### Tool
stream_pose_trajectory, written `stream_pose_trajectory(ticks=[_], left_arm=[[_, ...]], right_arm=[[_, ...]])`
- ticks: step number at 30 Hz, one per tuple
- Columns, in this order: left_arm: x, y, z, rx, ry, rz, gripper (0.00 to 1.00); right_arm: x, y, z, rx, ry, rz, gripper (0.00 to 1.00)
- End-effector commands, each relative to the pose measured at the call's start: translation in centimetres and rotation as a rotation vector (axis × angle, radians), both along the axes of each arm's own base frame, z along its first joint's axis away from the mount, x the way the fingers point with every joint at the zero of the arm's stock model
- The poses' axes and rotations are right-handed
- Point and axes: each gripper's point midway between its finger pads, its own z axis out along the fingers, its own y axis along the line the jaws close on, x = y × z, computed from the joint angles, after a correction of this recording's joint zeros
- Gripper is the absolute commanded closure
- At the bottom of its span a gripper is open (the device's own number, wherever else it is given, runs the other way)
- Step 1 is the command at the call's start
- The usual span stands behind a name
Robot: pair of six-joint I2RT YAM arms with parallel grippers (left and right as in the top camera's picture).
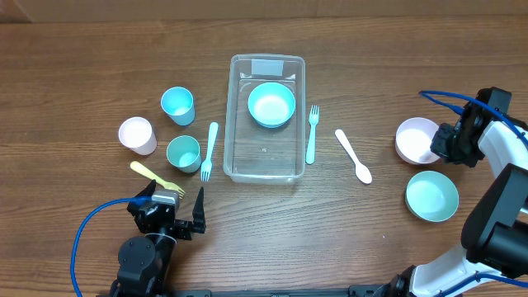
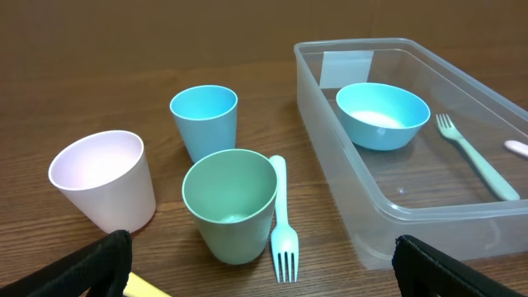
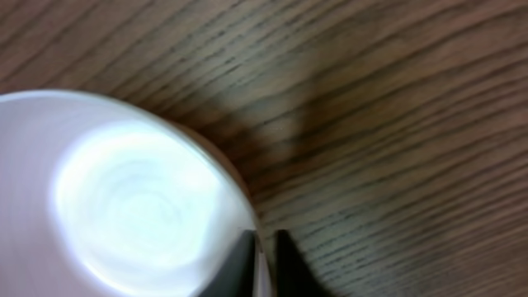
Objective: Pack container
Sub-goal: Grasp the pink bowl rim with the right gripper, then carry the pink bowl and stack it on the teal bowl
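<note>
End effector (image 3: 264, 257) fingertips pinch pale bowl (image 3: 124, 198) rim; wood table (image 3: 396, 124) beyond.

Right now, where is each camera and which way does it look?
Overhead: above the table, looking down at the container; left gripper and right gripper show.
Left wrist: low, near edge, facing the cups and container; open fingers at bottom corners.
Right wrist: over the pink bowl, looking down; fingers straddle its rim.
Shared: overhead and left wrist both see the blue bowl inside the container.

Bright, even light; soft shadows; glare inside pale bowl (image 3: 124, 198); right wrist view blurred; faint sheen on container (image 2: 330, 157).
</note>
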Motion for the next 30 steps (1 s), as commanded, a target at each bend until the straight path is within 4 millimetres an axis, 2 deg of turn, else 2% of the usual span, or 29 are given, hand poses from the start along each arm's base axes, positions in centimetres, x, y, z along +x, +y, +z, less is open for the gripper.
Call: stream_pose_trajectory(ticks=[1,3,6,8,11,13,14,16,18,19,20,21,22,25,28,30], left_arm=[[0.0,-0.1,-0.2,0.008,-0.003,-0.009,0.0],[0.0,-0.1,-0.2,0.008,-0.003,-0.009,0.0],[0.0,-0.1,-0.2,0.008,-0.003,-0.009,0.0],[0.0,-0.1,-0.2,0.008,-0.003,-0.009,0.0],[0.0,-0.1,-0.2,0.008,-0.003,-0.009,0.0],[0.0,-0.1,-0.2,0.008,-0.003,-0.009,0.0],[0.0,-0.1,-0.2,0.008,-0.003,-0.009,0.0],[0.0,-0.1,-0.2,0.008,-0.003,-0.009,0.0],[0.0,-0.1,-0.2,0.008,-0.002,-0.009,0.0],[0.0,-0.1,-0.2,0.008,-0.003,-0.009,0.0],[0.0,-0.1,-0.2,0.008,-0.003,-0.009,0.0],[0.0,-0.1,-0.2,0.008,-0.003,-0.009,0.0],[0.0,-0.1,-0.2,0.008,-0.003,-0.009,0.0],[0.0,-0.1,-0.2,0.008,-0.003,-0.009,0.0],[0.0,-0.1,-0.2,0.008,-0.003,-0.009,0.0],[0.0,-0.1,-0.2,0.008,-0.003,-0.009,0.0]], right_arm=[[0.5,0.2,-0.2,0.007,-0.018,0.004,0.96],[1.3,0.4,0.3,0.024,-0.047,0.011,0.96],[3.3,0.5,2.4,0.059,-0.115,0.004,0.96],[5.1,0.8,5.0,0.095,-0.171,0.012,0.96],[7.8,1.9,10.9,0.121,-0.266,0.065,0.96],[9.9,4.9,16.7,0.102,-0.359,0.153,0.96],[11.0,7.6,19.8,0.091,-0.421,0.224,0.96],[12.1,12.0,22.9,0.086,-0.498,0.33,0.96],[12.9,17.7,24.6,0.107,-0.564,0.458,0.96],[13.1,20.9,24.7,0.118,-0.578,0.524,0.96],[13.2,22.9,24.5,0.129,-0.583,0.566,0.96],[13.5,26.0,23.8,0.146,-0.584,0.626,0.96],[13.9,27.7,22.9,0.143,-0.576,0.655,0.96],[14.8,29.9,19.5,0.101,-0.521,0.681,0.96],[15.5,30.7,16.3,0.118,-0.464,0.679,0.96],[15.6,31.3,14.9,0.151,-0.438,0.684,0.96]])
